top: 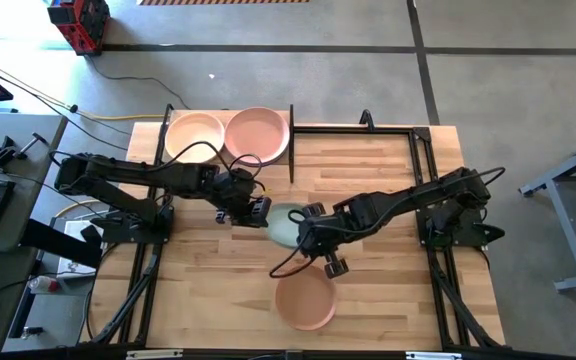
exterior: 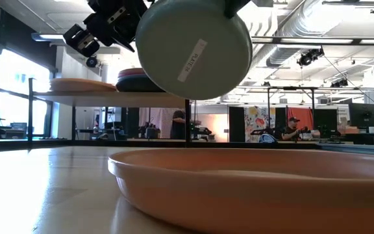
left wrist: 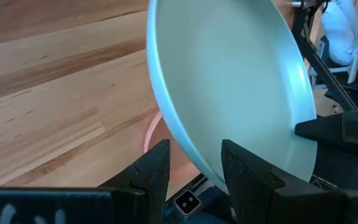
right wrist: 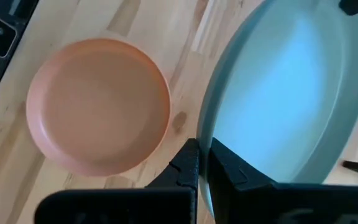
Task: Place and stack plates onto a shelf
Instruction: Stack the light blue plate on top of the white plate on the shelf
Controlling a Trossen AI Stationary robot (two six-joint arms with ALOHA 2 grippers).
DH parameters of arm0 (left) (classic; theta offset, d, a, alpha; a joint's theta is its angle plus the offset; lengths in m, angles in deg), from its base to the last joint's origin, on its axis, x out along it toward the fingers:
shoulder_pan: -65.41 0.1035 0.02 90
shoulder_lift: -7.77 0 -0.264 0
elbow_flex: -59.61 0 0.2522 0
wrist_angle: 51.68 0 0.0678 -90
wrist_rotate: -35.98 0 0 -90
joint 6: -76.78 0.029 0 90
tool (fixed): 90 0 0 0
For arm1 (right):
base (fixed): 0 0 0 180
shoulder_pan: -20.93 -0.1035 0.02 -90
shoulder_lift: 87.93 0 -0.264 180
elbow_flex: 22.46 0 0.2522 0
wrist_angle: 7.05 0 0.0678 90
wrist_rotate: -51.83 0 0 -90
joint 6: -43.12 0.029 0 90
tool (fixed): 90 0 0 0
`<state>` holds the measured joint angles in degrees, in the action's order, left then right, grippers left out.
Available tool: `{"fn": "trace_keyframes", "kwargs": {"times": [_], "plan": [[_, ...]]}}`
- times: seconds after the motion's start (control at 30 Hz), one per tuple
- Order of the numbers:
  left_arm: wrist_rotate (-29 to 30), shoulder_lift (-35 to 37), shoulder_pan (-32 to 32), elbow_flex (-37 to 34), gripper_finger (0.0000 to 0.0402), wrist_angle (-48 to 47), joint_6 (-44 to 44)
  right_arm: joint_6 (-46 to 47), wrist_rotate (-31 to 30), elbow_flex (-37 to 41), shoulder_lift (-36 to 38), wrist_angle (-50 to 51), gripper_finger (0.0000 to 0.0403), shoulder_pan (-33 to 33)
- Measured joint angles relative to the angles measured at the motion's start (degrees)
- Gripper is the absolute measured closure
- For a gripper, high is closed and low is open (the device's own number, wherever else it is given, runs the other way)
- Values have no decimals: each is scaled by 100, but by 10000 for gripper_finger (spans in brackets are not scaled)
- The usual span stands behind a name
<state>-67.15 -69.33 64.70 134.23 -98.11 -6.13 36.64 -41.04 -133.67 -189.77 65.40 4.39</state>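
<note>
The sage green plate (top: 283, 228) is lifted above the middle of the table between both grippers; the low view shows its stickered underside (exterior: 193, 49). My right gripper (right wrist: 202, 149) is shut on its rim. My left gripper (left wrist: 196, 146) is open at the plate's opposite side, one finger on either side of the rim. A peach-orange plate (top: 305, 300) rests flat on the table near the near edge. The shelf (exterior: 122, 99) stands at the far left and carries a cream plate (top: 195, 135) and a pink plate (top: 258, 133). My right gripper pinches the green plate's rim (right wrist: 205, 134) between its two fingers, one on the inner face and one on the outer wall. The plate is lifted clear of the table and tilted steeply on edge. My left gripper's fingers (left wrist: 241, 168) straddle the rim (left wrist: 191, 163); I cannot tell whether they touch.
The peach-orange plate (exterior: 252, 188) fills the foreground of the low view. A black metal frame (top: 408, 128) runs along the far and right table edges. On the shelf the low view shows a flat plate (exterior: 76, 84) and a small stack (exterior: 135, 81). People stand in the room beyond.
</note>
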Motion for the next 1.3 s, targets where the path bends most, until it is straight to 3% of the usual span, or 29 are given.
{"fn": "trace_keyframes", "kwargs": {"times": [0.23, 0.67, 1.0, 1.1, 1.3], "plan": [[5, 0, 0, 0, 279, -7, 52, 0, -102, 0, 0, -72, 403, 27], [204, 0, 4, 0, 379, -33, 472, -4, -69, 1, 0, -96, 403, 42], [228, 0, 7, 0, 392, -37, 651, -3, -68, 2, 0, -172, 402, 38], [222, 0, 4, 0, 392, -55, 667, 4, -75, 1, 0, -207, 387, 38], [169, 8, 18, 0, 393, -68, 830, 145, -137, 0, 0, -205, 322, 44]]}}
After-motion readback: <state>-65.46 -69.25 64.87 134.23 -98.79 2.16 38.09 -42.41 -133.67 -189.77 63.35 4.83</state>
